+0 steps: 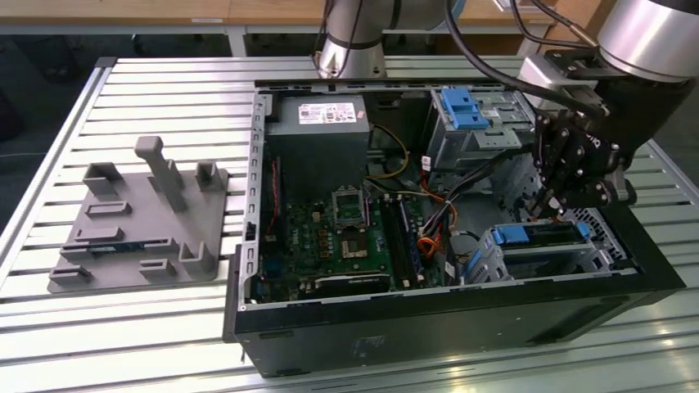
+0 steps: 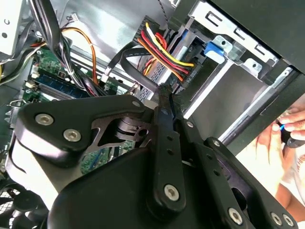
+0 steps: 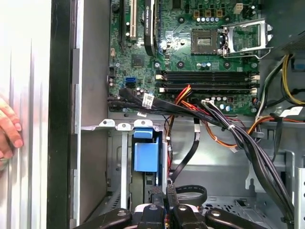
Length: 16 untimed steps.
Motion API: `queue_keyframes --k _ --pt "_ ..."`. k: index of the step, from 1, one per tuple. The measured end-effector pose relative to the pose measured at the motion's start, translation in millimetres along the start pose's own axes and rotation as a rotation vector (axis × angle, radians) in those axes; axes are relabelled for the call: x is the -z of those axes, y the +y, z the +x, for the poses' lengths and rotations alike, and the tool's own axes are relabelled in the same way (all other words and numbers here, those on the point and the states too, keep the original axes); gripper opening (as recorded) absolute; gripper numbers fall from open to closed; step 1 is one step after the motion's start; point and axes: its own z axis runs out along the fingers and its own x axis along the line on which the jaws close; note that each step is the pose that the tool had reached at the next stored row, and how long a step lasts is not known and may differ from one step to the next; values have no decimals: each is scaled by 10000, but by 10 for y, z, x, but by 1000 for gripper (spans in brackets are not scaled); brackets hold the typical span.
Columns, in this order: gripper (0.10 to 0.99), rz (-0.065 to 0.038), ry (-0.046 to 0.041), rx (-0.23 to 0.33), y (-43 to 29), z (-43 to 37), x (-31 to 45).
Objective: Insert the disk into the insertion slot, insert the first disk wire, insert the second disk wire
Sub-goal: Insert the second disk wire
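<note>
While it hangs inside the open computer case (image 1: 437, 319), the gripper (image 1: 552, 209) has its two black fingers (image 2: 164, 119) almost closed, most likely with a thin black cable held between them. In the second wrist view the tips reach toward a bundle of red, yellow and black wires (image 2: 162, 55), but I cannot tell if they touch it.

Just beside the gripper, toward the near wall of the case in the exterior view, lies the disk (image 1: 541, 236) with its blue carrier. It stands on edge inside the slot (image 1: 595, 254), the low silver cage at the corner of the case. In the first wrist view the blue tab of the carrier (image 3: 146, 155) stands close above the gripper (image 3: 164, 200), and a black flat cable (image 3: 190, 152) runs to the gripper's fingertips.

Farther from the gripper, the green motherboard (image 1: 349, 237) covers the floor of the case. Beyond it, at the far wall, are a grey power supply (image 1: 322, 123) and a taller cage with a blue latch (image 1: 464, 110).

Outside the case, on the exterior view's left, a grey fixture (image 1: 142, 229) rests on the slatted table (image 1: 164, 90). A person's hand (image 3: 8, 126) lies on the table beside the case wall in the first wrist view.
</note>
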Motion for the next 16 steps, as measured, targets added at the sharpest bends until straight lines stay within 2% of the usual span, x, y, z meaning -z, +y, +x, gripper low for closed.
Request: queue_keyframes --k 7,8,16 --pt "149 0 -462 3 -4 85 7" --pt "149 0 -488 3 -4 92 6" --pt "149 -1 -510 3 -4 100 6"
